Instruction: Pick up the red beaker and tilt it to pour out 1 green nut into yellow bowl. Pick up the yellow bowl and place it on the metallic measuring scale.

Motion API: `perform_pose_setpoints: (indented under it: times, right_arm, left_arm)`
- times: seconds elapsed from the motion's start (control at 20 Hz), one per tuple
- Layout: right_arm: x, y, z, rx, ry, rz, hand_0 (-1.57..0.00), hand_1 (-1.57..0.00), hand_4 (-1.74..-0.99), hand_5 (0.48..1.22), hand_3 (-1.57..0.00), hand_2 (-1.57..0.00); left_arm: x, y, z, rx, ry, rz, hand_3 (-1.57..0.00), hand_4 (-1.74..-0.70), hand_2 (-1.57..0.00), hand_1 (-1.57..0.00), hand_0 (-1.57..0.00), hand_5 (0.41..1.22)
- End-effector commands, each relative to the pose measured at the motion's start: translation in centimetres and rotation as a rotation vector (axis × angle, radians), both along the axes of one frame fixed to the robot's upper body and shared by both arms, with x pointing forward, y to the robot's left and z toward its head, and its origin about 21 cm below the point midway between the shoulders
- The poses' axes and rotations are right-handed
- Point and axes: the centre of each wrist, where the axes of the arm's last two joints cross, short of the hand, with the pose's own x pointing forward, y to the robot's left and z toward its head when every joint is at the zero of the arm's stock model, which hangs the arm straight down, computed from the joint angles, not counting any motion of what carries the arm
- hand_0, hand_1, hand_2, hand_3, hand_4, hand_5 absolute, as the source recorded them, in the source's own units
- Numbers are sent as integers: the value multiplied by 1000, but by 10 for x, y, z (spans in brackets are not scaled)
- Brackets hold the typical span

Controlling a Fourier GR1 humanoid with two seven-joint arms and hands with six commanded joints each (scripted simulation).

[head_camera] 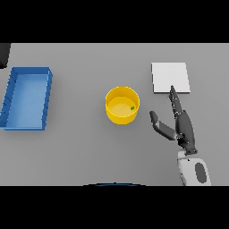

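Grey worktop [80, 147], carrying all items. Blue tray [10, 98] at far left, long axis running away from the robot, well apart from the rest. Right robot hand [183, 127] at right, fingers straight and together, thumb out toward the bowl, holding nothing; fingertips reaching the scale's near edge. Metallic scale [170, 76] flat at upper right. Yellow bowl [122, 114] upright at centre, mouth up, left of the hand, not touching it. Green nut [132, 108] inside the bowl, by its right wall; shape hard to make out. Dark object [3, 54] cut off at upper left edge.
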Motion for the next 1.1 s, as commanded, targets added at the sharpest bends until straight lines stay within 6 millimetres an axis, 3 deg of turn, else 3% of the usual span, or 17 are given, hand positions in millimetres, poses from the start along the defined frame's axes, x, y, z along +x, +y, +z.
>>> perform_pose_setpoints:
  times: [0.0,0.15,0.35,0.45,0.65,0.9,1.05]
  right_arm:
    - [-1,-1,-1,-3,-4,9,1,1,-1081,631,1,1]
    - [0,-2,2,-17,-11,27,1,1,-1126,651,1,1]
    - [1,-4,-2,-13,-3,33,1,1,-1165,672,1,1]
    - [1,-3,-2,-24,-9,48,1,1,-1181,687,1,1]
    - [-1,-6,-1,-46,-13,38,1,1,-1194,703,1,1]
    - [-1,-5,-4,-63,-9,40,1,1,-1202,699,1,1]
    - [2,-6,-6,-52,9,27,1,1,-1195,690,1,1]
  left_arm:
    - [0,19,-11,-78,-1,44,-1499,-1740,-1571,-1571,-1571,1221]
    - [-5,65,-46,-254,6,229,-1534,-1740,-1571,-1571,-1571,1221]
    - [-12,96,-85,-478,31,417,-1556,-1741,-1571,-1571,-1571,1221]
    - [-17,108,-107,-545,49,459,-1488,-1741,-1571,-1571,-1571,1221]
    - [-27,120,-151,-686,80,522,-1374,-1741,-1571,-1571,-1571,1221]
    - [-45,121,-196,-781,85,578,-1389,-1741,-1571,-1571,-1571,1221]
    - [-66,120,-217,-799,104,607,-1387,-1741,-1571,-1571,-1571,1221]
